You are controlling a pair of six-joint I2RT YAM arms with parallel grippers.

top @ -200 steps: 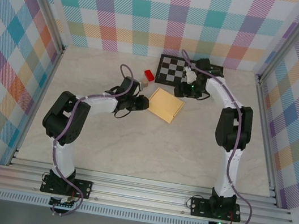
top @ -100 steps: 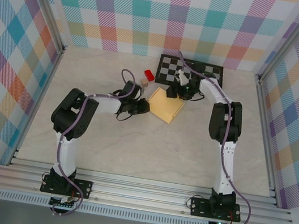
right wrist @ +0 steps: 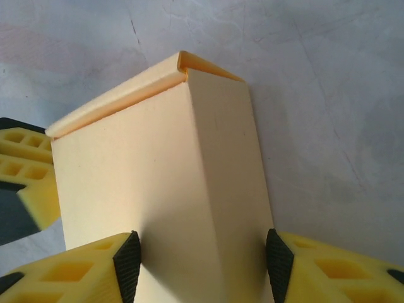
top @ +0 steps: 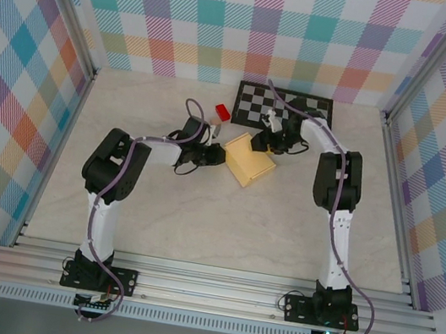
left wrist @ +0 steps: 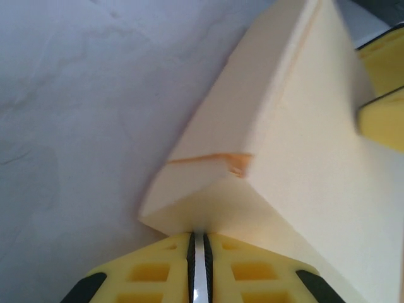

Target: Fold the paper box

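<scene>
The paper box [top: 251, 161] is a raised yellow-orange card box lying skewed in the middle of the table. In the left wrist view a corner of the paper box [left wrist: 303, 158] rests against my fingertips. My left gripper [top: 218, 156] sits at the box's left edge; the left gripper [left wrist: 199, 243] has its jaws almost together, with a thin pale slit between them. My right gripper [top: 265, 142] is at the box's far edge. In the right wrist view the right gripper [right wrist: 203, 262] has both pads against the sides of the paper box [right wrist: 158, 177].
A black-and-white checkerboard mat [top: 284, 109] lies at the back, just behind the right gripper. A small red block [top: 221, 114] and a tan block [top: 214, 123] sit behind the left gripper. Plaid walls and metal rails [top: 211, 289] bound the table.
The right gripper came down from the mat to the box's far edge and took hold of it. The box turned and slid a little toward me. The left jaws narrowed.
</scene>
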